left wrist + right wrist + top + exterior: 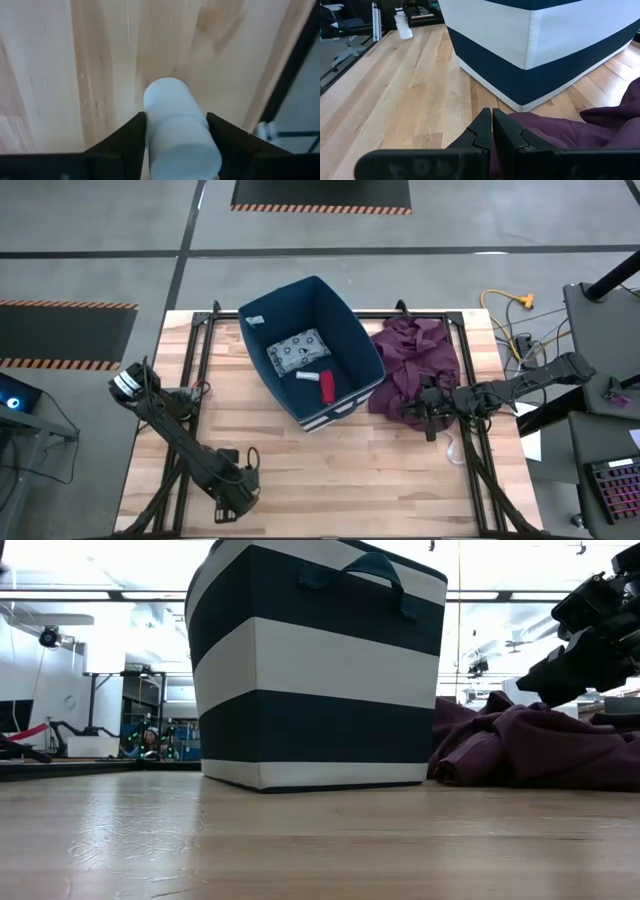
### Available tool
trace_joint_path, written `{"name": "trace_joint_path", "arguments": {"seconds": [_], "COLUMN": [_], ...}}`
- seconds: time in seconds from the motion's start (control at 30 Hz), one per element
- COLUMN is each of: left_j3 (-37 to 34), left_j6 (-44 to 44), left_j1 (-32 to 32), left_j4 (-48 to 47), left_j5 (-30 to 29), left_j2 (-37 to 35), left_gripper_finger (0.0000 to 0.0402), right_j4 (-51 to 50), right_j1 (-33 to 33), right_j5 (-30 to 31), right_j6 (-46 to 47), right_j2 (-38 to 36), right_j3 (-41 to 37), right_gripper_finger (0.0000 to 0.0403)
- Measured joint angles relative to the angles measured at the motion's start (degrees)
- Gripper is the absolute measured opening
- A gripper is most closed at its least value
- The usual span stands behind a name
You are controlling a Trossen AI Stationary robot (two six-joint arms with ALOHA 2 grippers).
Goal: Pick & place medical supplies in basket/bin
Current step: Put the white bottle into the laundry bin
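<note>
The navy bin with white stripes [310, 345] stands upright mid-table. On its floor lie the patterned packet [297, 352], the small white cylinder [307, 375] and the red roll [326, 387]. My left gripper [238, 492] is near the table's near-left corner, shut on the white round container [172, 110]. My right gripper [430, 420] is shut. It hovers right of the bin, over the near edge of the maroon cloth [415, 365], and the low view shows it [590, 635] above the cloth. My left gripper pinches the white round container between its two fingers, one finger [131, 137] on each side of its round wall [200, 130]. The container's length runs along the fingers and its end sticks out past their tips. Whether it is clear of the table, I cannot tell.
The maroon cloth [540, 745] lies bunched on the table against the bin's right side. Bare wood [340, 470] stretches along the near side between the two arms. A black frame rail [280, 80] runs along the table edge close to my left gripper.
</note>
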Motion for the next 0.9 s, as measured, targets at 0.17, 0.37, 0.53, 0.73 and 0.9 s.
{"name": "trace_joint_path", "arguments": {"seconds": [0.17,0.37,0.53,0.73,0.9], "left_j3": [8.15,24.42,39.19,55.81,67.65], "left_j6": [0.24,9.57,20.87,33.84,42.06], "left_j1": [5.58,14.48,21.41,30.02,37.14], "left_j4": [-3.44,-2.81,-2.85,-7.98,-15.72], "left_j5": [-3.33,-18.51,-21.2,-21.46,-21.61], "left_j2": [-0.04,0.34,4.62,11.09,14.51], "left_gripper_finger": [0.0168,0.0167,0.0167,0.0167,0.0166], "right_j4": [0.0,0.0,-0.02,0.0,-0.02], "right_j1": [0.01,0.0,0.02,0.01,0.02], "right_j5": [0.0,-0.02,-0.04,-0.04,-0.07], "right_j6": [0.0,0.01,0.22,0.25,1.68], "right_j2": [-0.02,-0.02,0.0,-0.02,-0.02], "right_j3": [0.0,0.0,0.0,0.0,0.0], "right_gripper_finger": [0.0008,0.0008,0.0008,0.0008,0.0008]}}
